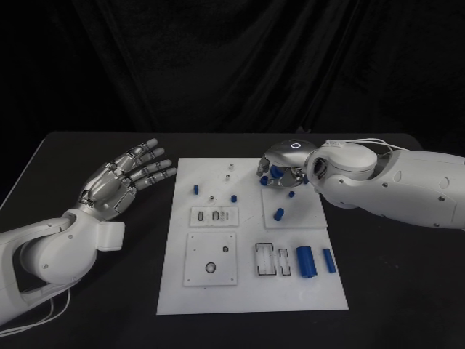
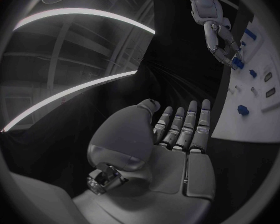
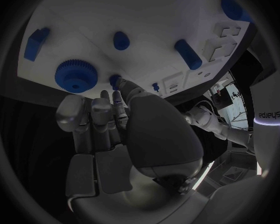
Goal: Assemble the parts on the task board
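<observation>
from my seat i see the right hand (image 1: pixel 277 173) low over the far right corner of the task board (image 1: pixel 251 294), fingers bent down onto the plate. in the right wrist view its fingertips (image 3: pixel 117 100) touch a small blue part (image 3: pixel 115 79), but i cannot tell whether they actually pinch it or only rest against it. just beside the fingers a blue gear (image 3: pixel 75 75) lies flat on the white plate, toothed round its rim. further out are a short blue peg (image 3: pixel 120 40), a blue cylinder (image 3: pixel 187 54) lying on its side, and a blue block (image 3: pixel 36 43) near the board's edge.

my left hand (image 1: pixel 123 178) hangs off the board's left side, palm flat, fingers straight and apart, holding nothing. it is well apart from every part.

on the near right of the board two blue cylinders (image 1: pixel 306 262) lie side by side, next to a rectangular slot (image 1: pixel 265 258).
</observation>
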